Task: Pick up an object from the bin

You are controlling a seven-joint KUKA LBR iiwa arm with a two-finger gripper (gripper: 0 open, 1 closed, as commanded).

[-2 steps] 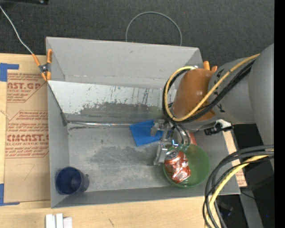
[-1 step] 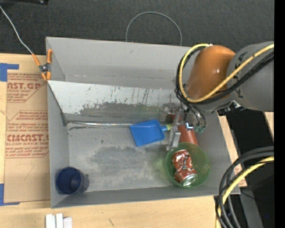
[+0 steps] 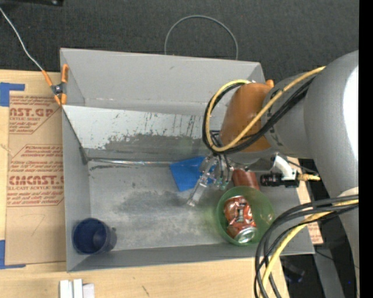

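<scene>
The end effector sits just beside a blue flat piece; clenched or released, I cannot tell. It may push this piece away, or bump the green bowl on its other side.

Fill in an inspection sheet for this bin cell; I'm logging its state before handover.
Surface: grey metal bin, floor scuffed, bare in the middle.
Job's things: flat blue piece right of centre; dark blue cup in the near left corner; green translucent bowl at the near right, a red can inside it; reddish-brown thing behind the bowl.
Clutter: nothing seen.
Gripper: low in the bin at the blue piece's right edge; whether it grips anything cannot be told.
Cables: yellow and black cables loop round the orange wrist cover.
Surroundings: thin wire loop beyond the far wall.
</scene>
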